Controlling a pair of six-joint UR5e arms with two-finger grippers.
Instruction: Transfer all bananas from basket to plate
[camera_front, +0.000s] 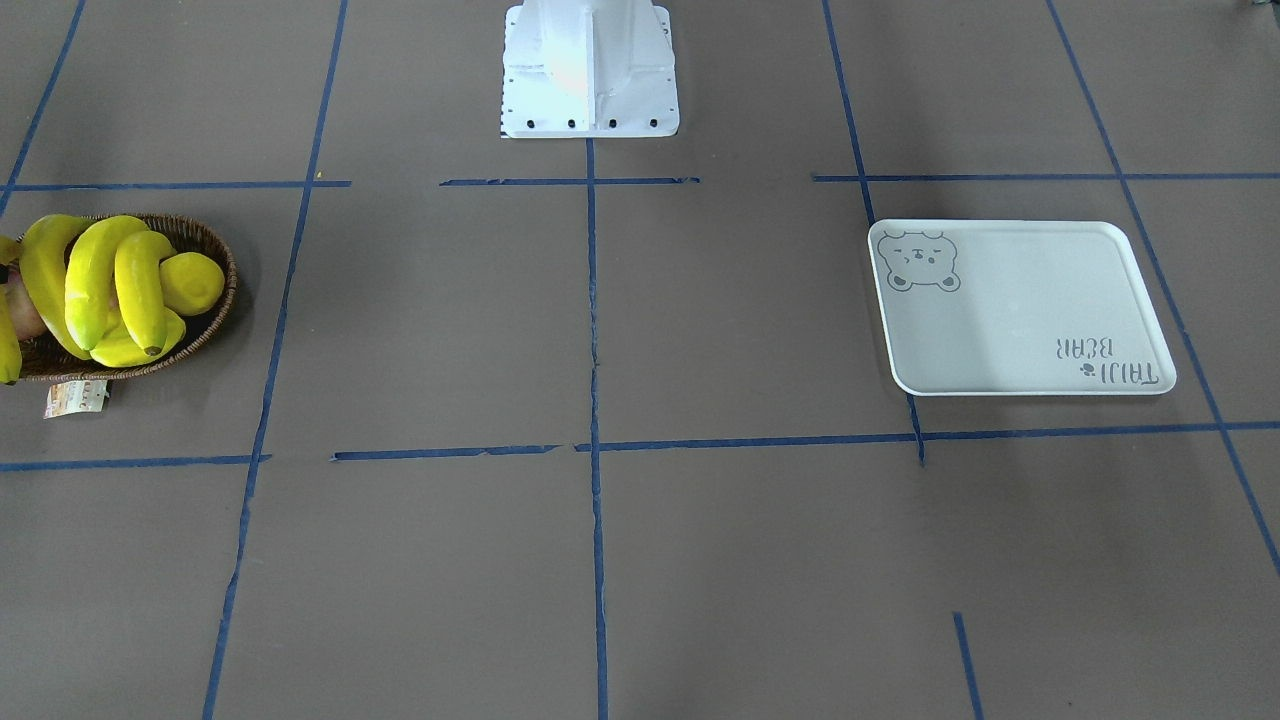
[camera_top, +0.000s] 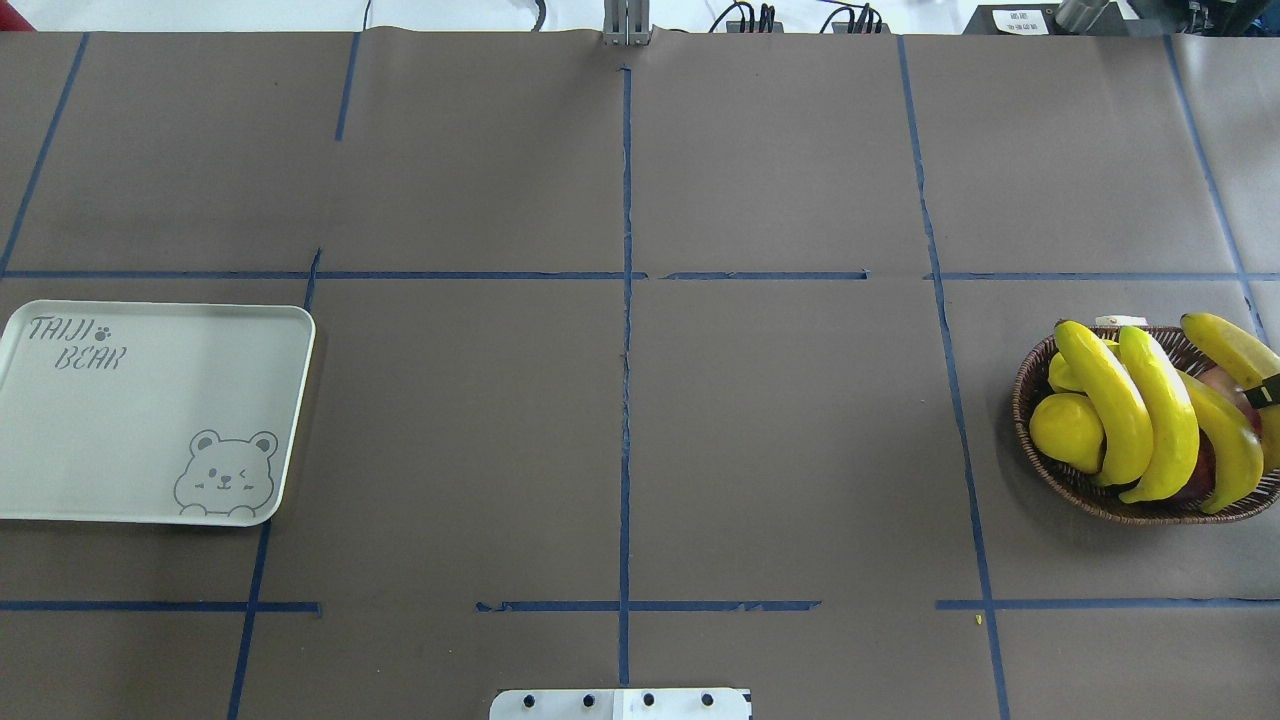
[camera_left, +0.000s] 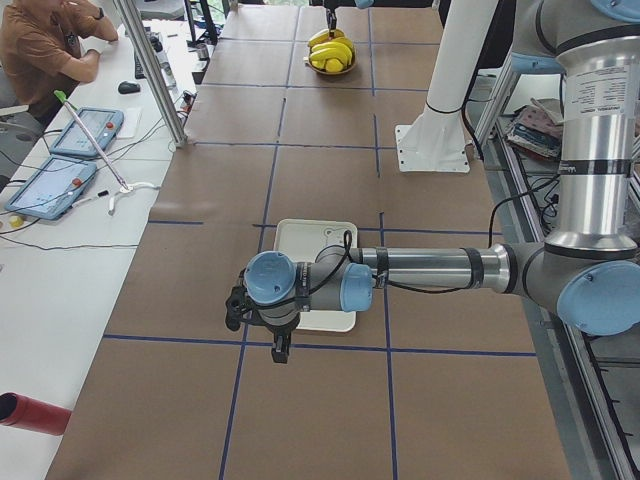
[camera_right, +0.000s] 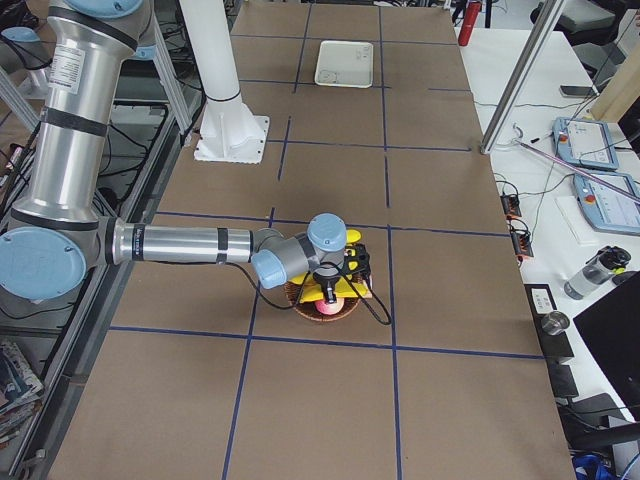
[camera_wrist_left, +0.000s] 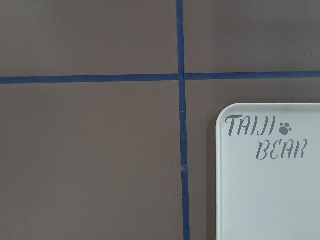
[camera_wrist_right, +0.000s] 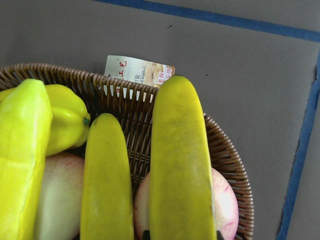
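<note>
Seems barely started, with all four bananas (camera_top: 1165, 410) in the basket (camera_top: 1095, 497) at the right edge of the worktop (camera_top: 780, 430) and the plate (camera_top: 130, 420) bare at the left edge. Cannot tell jaw state of right gripper (camera_right: 334, 288) above them, nor of left gripper (camera_left: 281, 352) by the plate.

Two UR5e arms at the desk: the left arm (camera_left: 430, 268) and the right arm (camera_right: 180, 243) are brushed-silver tubes linked by grey joint housings, each closed by pale-blue round caps (camera_left: 268, 277). Small lettering runs down the upright tubes, too fine to read. Thin black cables (camera_left: 346, 242) run along the forearms and loop at the wrists. The left gripper (camera_left: 283, 355) is black. At the middle of the desk's robot-side edge, a white pedestal (camera_front: 590, 70) flares into a foot plate with four dark bolts (camera_front: 571, 124).
</note>
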